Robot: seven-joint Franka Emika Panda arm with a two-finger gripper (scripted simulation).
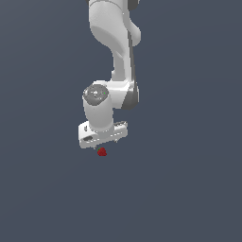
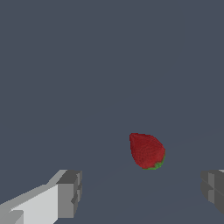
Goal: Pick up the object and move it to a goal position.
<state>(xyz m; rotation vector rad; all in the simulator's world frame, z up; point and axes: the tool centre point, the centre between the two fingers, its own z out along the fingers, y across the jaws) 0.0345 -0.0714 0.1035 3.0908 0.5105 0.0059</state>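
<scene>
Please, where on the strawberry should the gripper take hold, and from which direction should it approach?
Grip the strawberry across its broad red middle, coming straight down from above. In the wrist view it lies on its side, green top low, between the two open fingers, so the widest part gives the pads the most surface. The gripper is right above it, apparently not yet touching. Closing gently seems wise, since it is tiny.

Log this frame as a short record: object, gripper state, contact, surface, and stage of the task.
object: strawberry, red with a bit of green at one end, lying on the surface
gripper: gripper open, fingers wide apart, strawberry in the gap between them
contact: none visible; fingers clear of the fruit
surface: plain dark grey floor
stage: positioned over the strawberry, not yet grasped
goal marker: none visible
</scene>
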